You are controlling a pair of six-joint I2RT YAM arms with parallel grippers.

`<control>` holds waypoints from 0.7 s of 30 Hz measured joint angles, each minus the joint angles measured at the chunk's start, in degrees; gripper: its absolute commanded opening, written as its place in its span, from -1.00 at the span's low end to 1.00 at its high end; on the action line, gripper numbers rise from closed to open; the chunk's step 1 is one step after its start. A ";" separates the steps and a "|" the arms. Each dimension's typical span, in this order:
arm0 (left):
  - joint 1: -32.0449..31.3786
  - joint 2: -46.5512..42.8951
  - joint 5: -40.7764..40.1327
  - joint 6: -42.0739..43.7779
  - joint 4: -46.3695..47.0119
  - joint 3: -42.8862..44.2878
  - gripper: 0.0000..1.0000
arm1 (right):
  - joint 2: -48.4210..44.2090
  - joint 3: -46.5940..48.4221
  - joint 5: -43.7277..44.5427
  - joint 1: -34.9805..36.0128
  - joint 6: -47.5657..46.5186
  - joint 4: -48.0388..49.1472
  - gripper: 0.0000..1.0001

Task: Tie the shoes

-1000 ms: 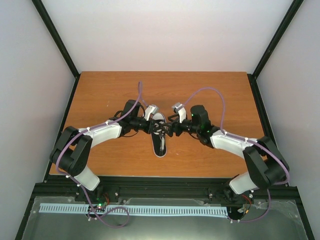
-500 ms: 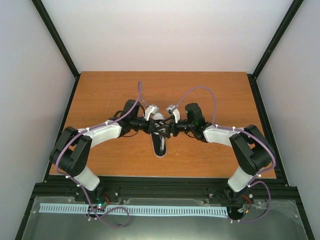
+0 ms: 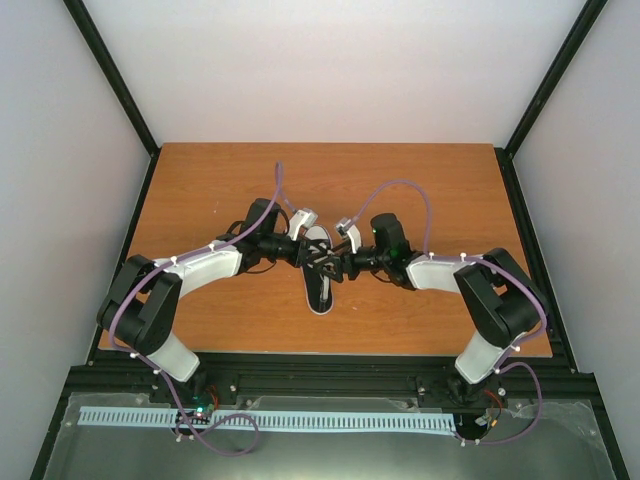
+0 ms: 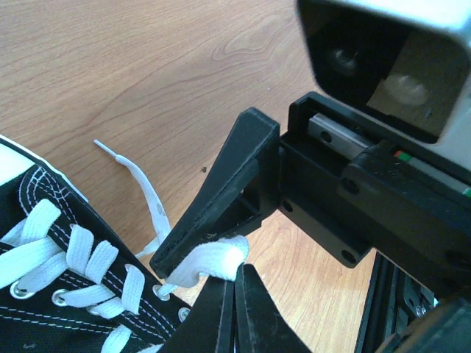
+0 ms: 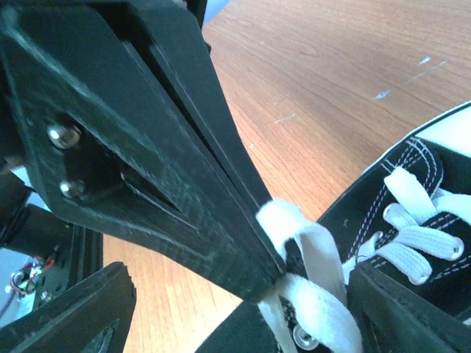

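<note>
Black sneaker (image 3: 320,285) sat mid-bench (image 3: 430,180). Left claw (image 4: 234,287) pinched the white lace loop (image 4: 212,262); right claw (image 5: 246,287) was spread around it. Limp, slippery lace: probably best gripped low, near the eyelets.

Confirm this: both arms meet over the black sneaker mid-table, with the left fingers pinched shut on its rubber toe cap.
Wrong on what is pinched. In the left wrist view the left fingers are shut on a loop of white lace from the black sneaker. The rest stands.
</note>
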 measured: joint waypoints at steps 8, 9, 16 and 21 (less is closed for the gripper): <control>0.00 0.00 0.00 0.00 0.00 0.00 -0.99 | 1.62 -0.15 0.72 0.09 -0.04 -0.20 -0.06; 0.00 0.00 0.00 0.00 0.00 0.00 -0.99 | 1.70 -0.15 0.85 0.09 -0.09 -0.15 -0.14; 0.00 0.00 -0.04 0.02 0.00 0.00 -0.98 | 2.01 -0.15 2.71 0.11 0.24 -0.02 -0.67; 0.00 0.00 -1.44 0.02 0.00 0.00 -0.98 | 1.99 -0.46 4.33 0.09 0.59 0.31 -0.94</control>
